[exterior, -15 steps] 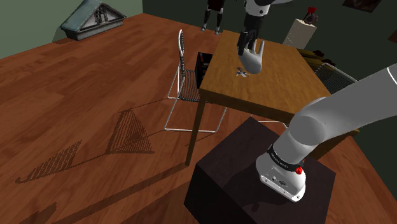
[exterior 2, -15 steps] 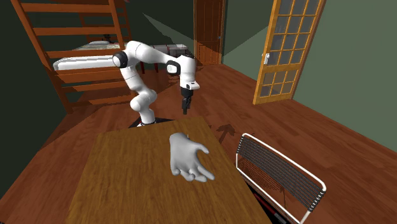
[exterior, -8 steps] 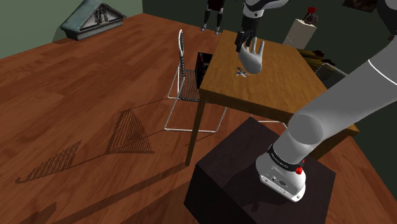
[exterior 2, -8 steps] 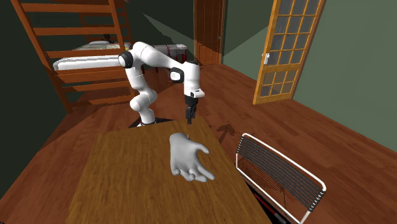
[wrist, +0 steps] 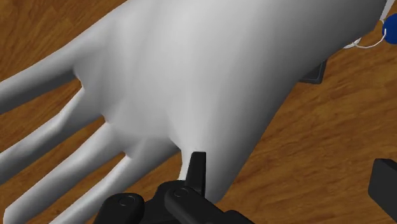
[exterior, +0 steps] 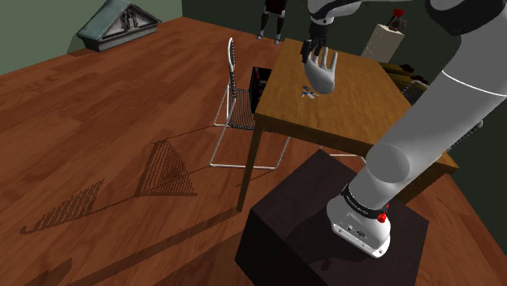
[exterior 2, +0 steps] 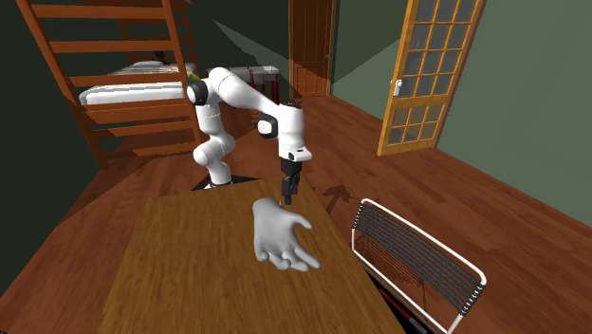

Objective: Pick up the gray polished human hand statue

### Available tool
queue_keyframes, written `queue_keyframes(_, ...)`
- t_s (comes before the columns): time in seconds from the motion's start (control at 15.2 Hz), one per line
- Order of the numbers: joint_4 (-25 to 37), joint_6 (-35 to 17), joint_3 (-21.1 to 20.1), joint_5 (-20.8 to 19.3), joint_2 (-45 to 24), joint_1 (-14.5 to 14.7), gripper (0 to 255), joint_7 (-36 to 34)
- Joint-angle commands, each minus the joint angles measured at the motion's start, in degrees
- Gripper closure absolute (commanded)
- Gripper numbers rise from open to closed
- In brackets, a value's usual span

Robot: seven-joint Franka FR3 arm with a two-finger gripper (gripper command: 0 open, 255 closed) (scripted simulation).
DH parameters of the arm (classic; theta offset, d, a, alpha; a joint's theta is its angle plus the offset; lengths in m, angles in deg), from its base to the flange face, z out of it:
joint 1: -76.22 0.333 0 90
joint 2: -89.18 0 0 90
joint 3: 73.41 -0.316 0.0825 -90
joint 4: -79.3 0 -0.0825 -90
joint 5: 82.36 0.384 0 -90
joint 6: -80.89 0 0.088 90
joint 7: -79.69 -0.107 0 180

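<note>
The pale grey hand statue (exterior: 321,71) lies flat, fingers spread, on the wooden table (exterior: 349,110). My black gripper (exterior: 309,49) seems to hang just by its fingertips in the shoulder view. In the second exterior view the gripper (exterior 2: 286,194) points down right at the wrist end of the statue (exterior 2: 277,232). Seen from the wrist, the statue (wrist: 191,83) is very close. My gripper (wrist: 291,181) is open: one fingertip (wrist: 198,168) lies against the statue's edge and the other (wrist: 385,183) stands far off to the side.
A small bunch of keys (exterior: 307,91) lies at the statue's wrist. A wire chair (exterior: 233,81) stands by the table's side, also in the second exterior view (exterior 2: 417,261). A white box (exterior: 383,36) sits at the far table end. The dark stand (exterior: 317,219) is nearby.
The arm has stretched out over the table and the gripper has dropped from well short of the statue down towards its wrist and thumb side. The statue has not moved.
</note>
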Motion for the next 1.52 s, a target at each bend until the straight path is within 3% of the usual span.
queue_keyframes(0.0, 3.6, -1.1, 0.8, 0.9, -3.6, -0.8, 0, 1.1)
queue_keyframes(0.2, 8.3, -2.3, 1.6, 2.2, -8.1, -2.1, 0, 2.5)
queue_keyframes(0.79, 4.3, -7.7, 1.6, 2.1, -9.6, -2.3, 0, 1.8)
queue_keyframes(0.86, 4.5, -7.6, 1.6, 2.1, -9.7, -2.3, 255, 1.8)
queue_keyframes(1.45, 4.3, -7.7, 1.6, 2.1, -9.6, -2.3, 255, 1.8)
